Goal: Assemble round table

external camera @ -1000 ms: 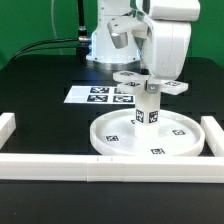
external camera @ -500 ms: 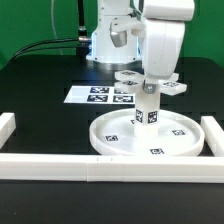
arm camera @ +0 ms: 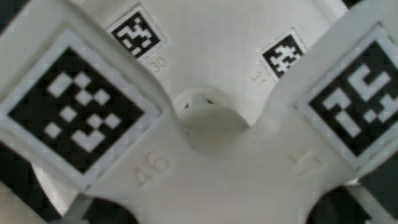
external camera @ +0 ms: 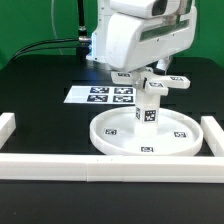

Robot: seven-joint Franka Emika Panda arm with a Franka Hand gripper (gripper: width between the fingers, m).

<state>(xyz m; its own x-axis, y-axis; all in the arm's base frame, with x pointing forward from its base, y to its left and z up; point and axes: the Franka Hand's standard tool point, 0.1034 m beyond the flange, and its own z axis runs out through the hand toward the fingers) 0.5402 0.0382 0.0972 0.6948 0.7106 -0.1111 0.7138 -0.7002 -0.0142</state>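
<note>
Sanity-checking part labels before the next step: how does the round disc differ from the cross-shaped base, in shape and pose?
The round disc is a wide rimmed circle; the cross-shaped base has arms that stick out.
The disc lies flat on the black table, against the white rails; the base sits raised, atop the upright leg at the disc's middle.
The gripper is at the base; nothing grips the disc.
Both are white with square black-and-white tags.

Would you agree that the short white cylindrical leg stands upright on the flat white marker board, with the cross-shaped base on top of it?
Not quite: in the exterior view the short white cylindrical leg stands upright on the large round rimmed disc, not the marker board. The cross-shaped base does sit on top.
</note>
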